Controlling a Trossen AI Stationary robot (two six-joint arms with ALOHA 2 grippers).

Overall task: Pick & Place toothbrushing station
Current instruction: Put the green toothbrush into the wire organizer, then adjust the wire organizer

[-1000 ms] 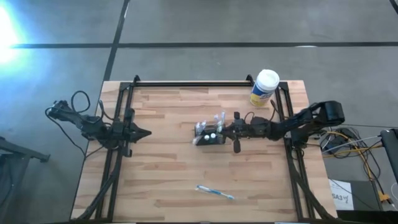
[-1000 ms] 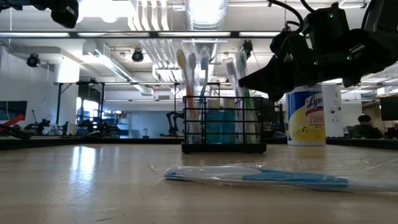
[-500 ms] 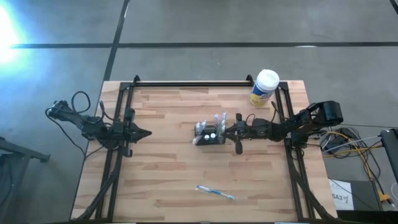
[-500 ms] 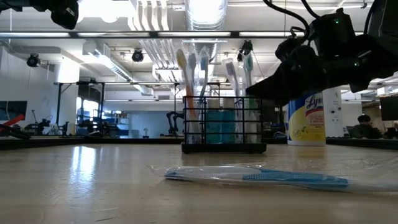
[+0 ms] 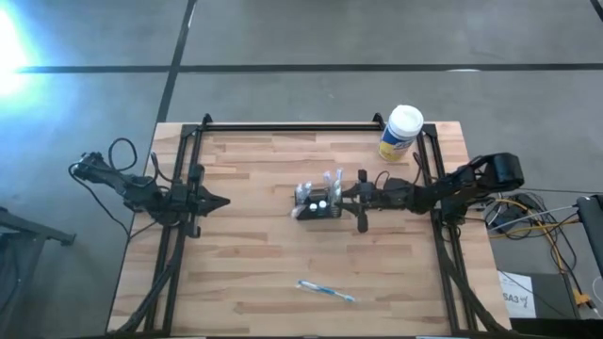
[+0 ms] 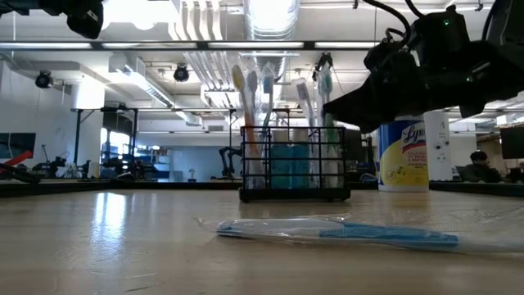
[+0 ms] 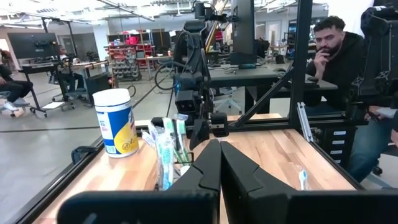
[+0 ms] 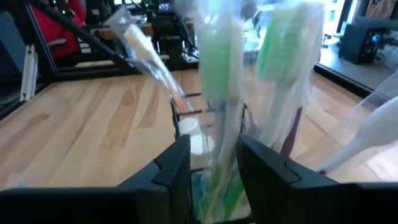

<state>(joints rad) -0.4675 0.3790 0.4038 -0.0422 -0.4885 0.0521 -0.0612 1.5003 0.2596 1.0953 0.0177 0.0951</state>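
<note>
The toothbrushing station [image 5: 317, 209], a small black mesh caddy, stands on its base at the middle of the table, with several toothbrushes upright in it [image 6: 295, 168]. My right gripper [image 5: 347, 198] is just to its right, level and open [image 8: 214, 146]. A green wrapped toothbrush [image 8: 219, 74] stands in the gap between its fingers, its lower end in the caddy. I cannot tell whether a finger still touches it. My left gripper [image 5: 224, 201] waits shut near the table's left side [image 7: 219, 146].
A blue toothbrush in a clear wrapper [image 5: 326, 291] lies on the table near the front edge [image 6: 344, 233]. A yellow canister with a white lid [image 5: 400, 132] stands at the far right corner. A person [image 7: 339, 56] sits beyond the table.
My right gripper has opened beside the caddy while staying where it was. The green wrapped toothbrush stays upright in the caddy, and its head now shows clear of the gripper in the low view.
</note>
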